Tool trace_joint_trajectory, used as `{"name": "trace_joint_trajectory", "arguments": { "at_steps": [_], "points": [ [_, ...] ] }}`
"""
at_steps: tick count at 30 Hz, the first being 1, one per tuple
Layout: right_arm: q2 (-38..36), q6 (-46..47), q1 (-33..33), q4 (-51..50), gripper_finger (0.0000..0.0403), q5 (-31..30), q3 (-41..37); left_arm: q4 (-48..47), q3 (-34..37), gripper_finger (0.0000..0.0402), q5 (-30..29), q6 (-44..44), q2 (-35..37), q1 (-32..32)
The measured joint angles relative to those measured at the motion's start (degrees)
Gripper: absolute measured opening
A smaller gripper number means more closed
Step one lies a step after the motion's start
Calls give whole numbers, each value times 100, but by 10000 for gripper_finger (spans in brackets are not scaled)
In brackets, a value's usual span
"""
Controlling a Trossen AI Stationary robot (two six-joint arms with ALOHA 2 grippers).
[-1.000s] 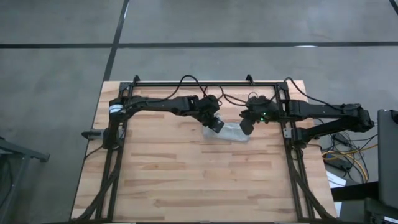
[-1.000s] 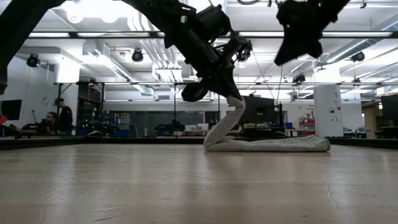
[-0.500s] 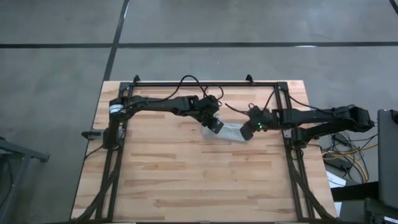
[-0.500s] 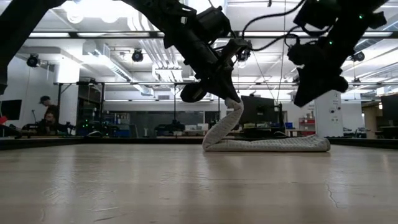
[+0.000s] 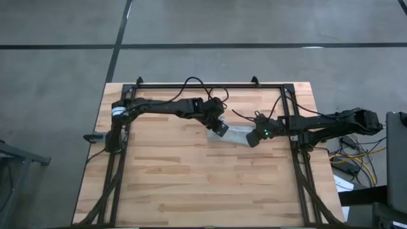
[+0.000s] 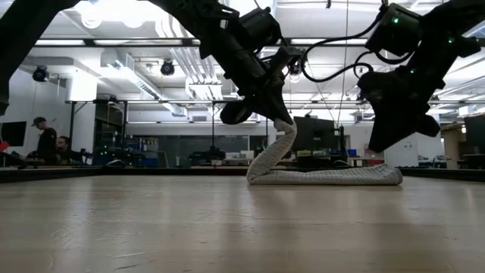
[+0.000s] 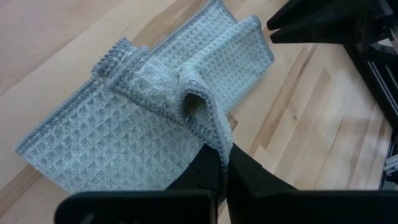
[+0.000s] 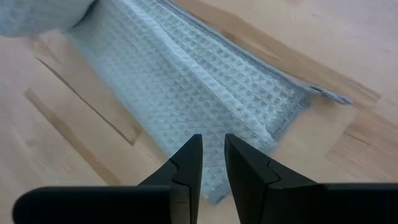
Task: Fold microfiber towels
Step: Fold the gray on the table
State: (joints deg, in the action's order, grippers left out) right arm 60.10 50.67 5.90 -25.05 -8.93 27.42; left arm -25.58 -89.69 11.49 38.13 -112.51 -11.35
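One waffle-weave towel (image 5: 236, 135) on counter (image 5: 191, 184): left gripper (image 5: 220, 127) jaws pinching its raised end, right gripper (image 5: 253, 138) jaws slightly parted above far end; risk: thin pinch slips, fold collapses.

Towel (image 5: 236, 135) partly hidden under both arms from above, distant people (image 6: 45, 140) too small

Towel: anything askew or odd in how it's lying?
Mildly. The towel lies as a narrow folded strip, but its end under the left pincer is pinched up off the table, with a corner curled over. The right pincer hovers open above the other end.
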Motion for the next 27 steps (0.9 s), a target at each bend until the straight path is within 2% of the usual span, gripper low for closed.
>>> {"name": "trace_joint_trajectory", "arguments": {
  "at_steps": [17, 27],
  "points": [
    [0, 454, 2, 84, 68, 149, -422, 2, -2, 7, 2, -54, 0, 0],
    [0, 751, -1, 1213, 68, 210, -1076, 0, -2, 7, 4, -79, 0, 0]
  ]
}}
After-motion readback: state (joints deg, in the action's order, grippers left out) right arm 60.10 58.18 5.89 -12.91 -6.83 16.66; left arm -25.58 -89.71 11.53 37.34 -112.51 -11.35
